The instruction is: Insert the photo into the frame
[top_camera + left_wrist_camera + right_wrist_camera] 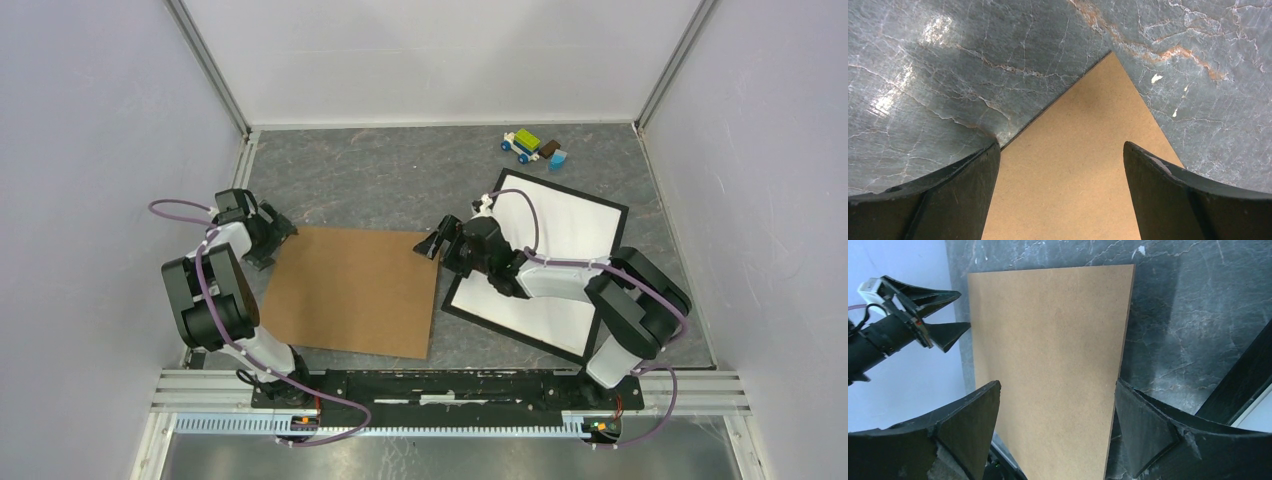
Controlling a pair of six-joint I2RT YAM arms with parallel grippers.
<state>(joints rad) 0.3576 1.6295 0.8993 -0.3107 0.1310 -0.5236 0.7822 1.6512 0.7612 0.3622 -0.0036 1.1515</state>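
- The frame (605,205), thin and black, is laid flat on the right side of the tabletop (380,185). Its long axis runs from near to far, with the far end swung a little to the right.
- A plain white surface (570,225) is seen filling the frame; whether it is the photo cannot be told.
- The frame is crossed by the right arm. The right tool (432,247) is held just past the frame's left edge, so the frame lies to its right and behind it.
- The right tool is spread wide with nothing gripped. It is set at the far right corner of a brown board (350,290).
- The left tool (278,245) is likewise spread wide and empty, at the board's far left corner. It is well apart from the frame, with the board between.
- Small toy bricks (533,147) are seen beyond the frame's far end.
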